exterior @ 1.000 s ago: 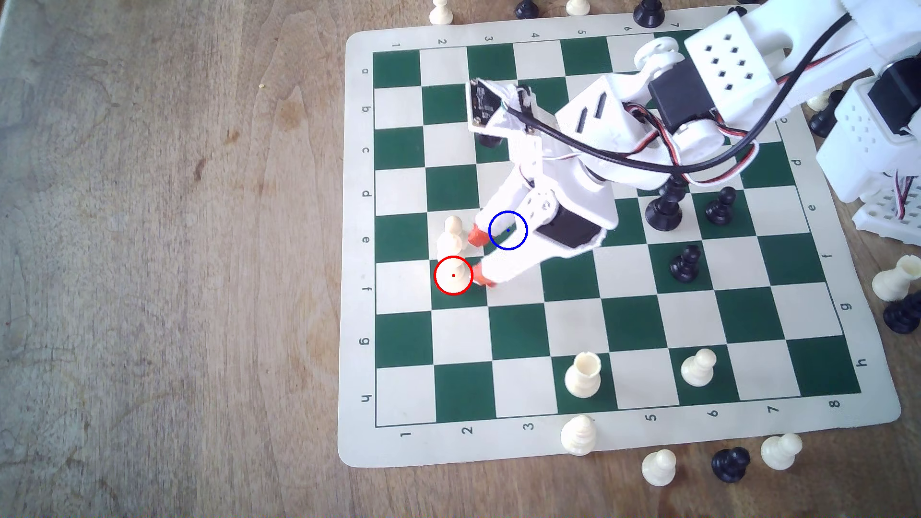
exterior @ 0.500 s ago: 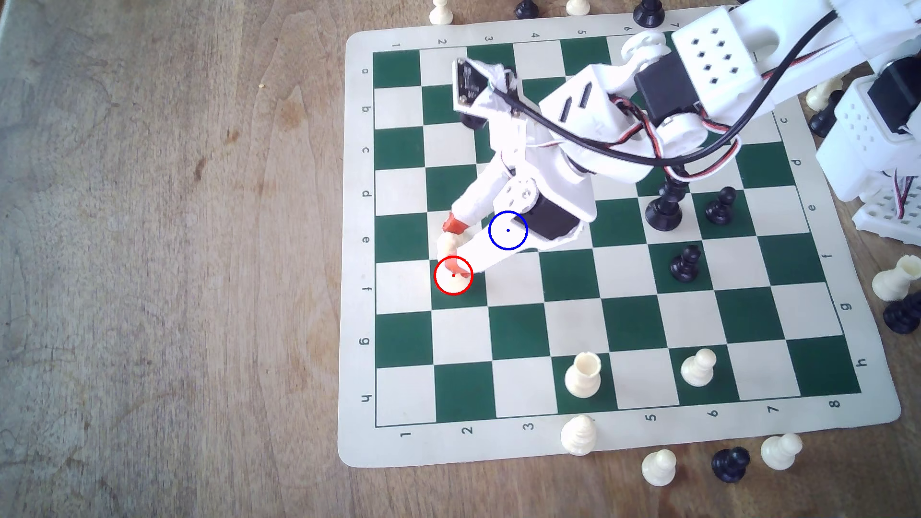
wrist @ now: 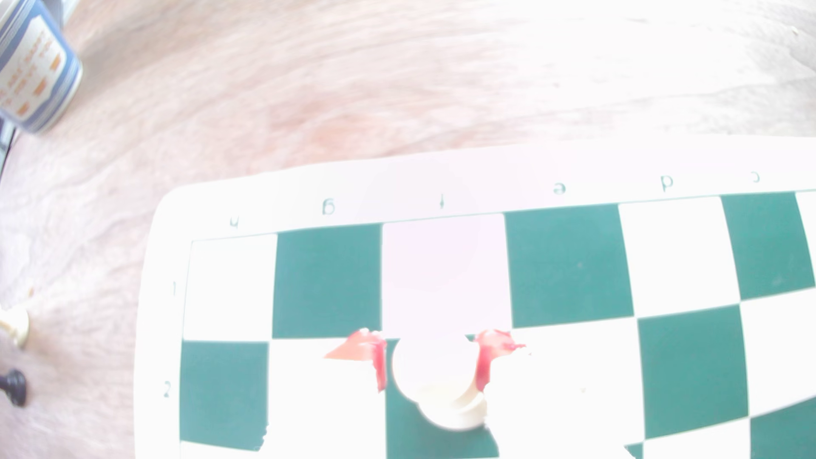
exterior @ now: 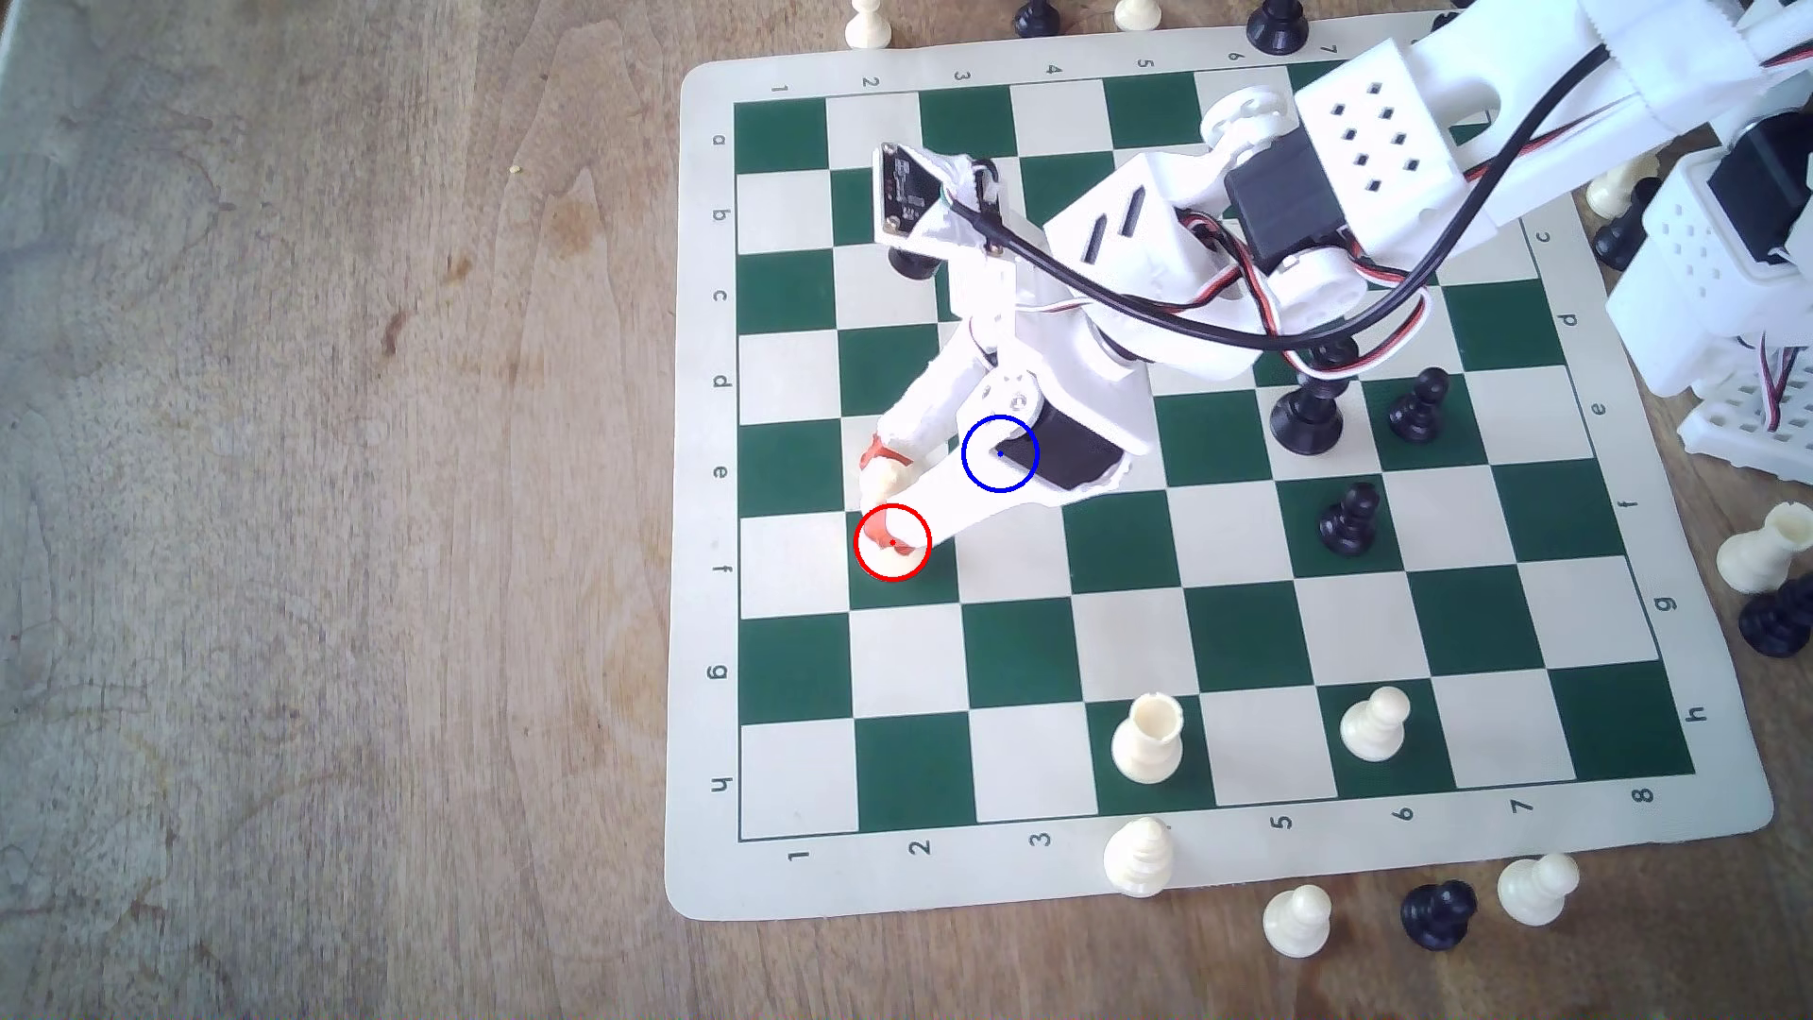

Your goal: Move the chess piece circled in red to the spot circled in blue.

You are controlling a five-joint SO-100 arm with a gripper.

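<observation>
The cream chess piece (exterior: 888,482) stands on the green square with the red ring, near the board's edge on the exterior view's left. My gripper (exterior: 885,500) is open and straddles it, one red-tipped finger on each side at head height. In the wrist view the piece (wrist: 450,408) sits between the red fingertips (wrist: 377,357) of the gripper (wrist: 430,366), with very little gap on either side. The spot's blue ring lies one square diagonally away, toward the arm. Its green square is mostly hidden under the gripper's body.
A cream cup-topped piece (exterior: 1146,738) and a cream pawn (exterior: 1373,724) stand on row h. Black pieces (exterior: 1352,520) stand toward the exterior view's right. Loose pieces (exterior: 1297,920) lie off the board's near edge. A blue mug (wrist: 33,66) stands on the wooden table.
The gripper has moved toward the exterior view's left, from beside the chess piece to straddling it. The piece has not moved.
</observation>
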